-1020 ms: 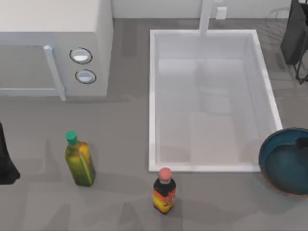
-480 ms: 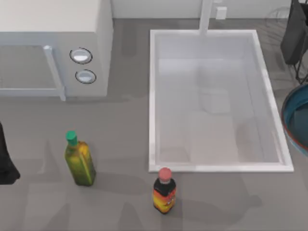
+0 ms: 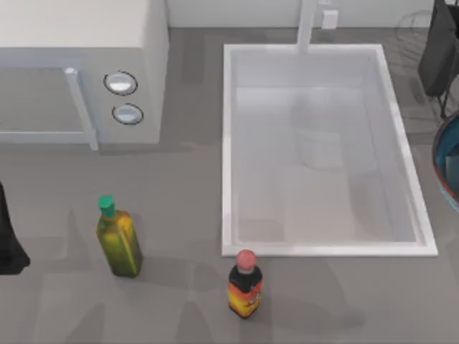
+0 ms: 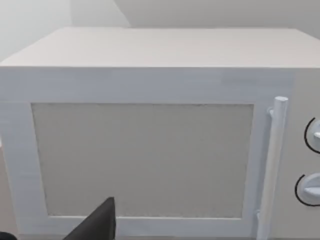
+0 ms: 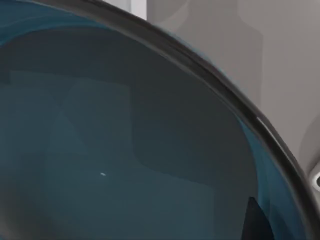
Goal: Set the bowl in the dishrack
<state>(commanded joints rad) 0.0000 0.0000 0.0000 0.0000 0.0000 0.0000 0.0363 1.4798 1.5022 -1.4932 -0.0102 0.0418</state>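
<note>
At the top view's right edge, the wide teal-blue bowl with its reddish-brown rim (image 3: 448, 161) sits cut off beside the big white sink basin (image 3: 229, 143), below the thin dark wire dishrack (image 3: 423, 21). The left wrist view faces a white microwave (image 4: 150, 75). The right wrist view looks into the bowl's glossy inside (image 5: 125, 150); whether either gripper is open or closed I cannot tell.

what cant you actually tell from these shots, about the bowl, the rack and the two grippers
- Bowl: the top view's right edge cuts off most of it; the right wrist view sits too close to show what holds it.
- Dishrack: a few thin wires at the top view's far right corner, partly behind a dark object.
- Left gripper: a single dark finger against the microwave in the left wrist view, so open or shut is unclear.
</note>
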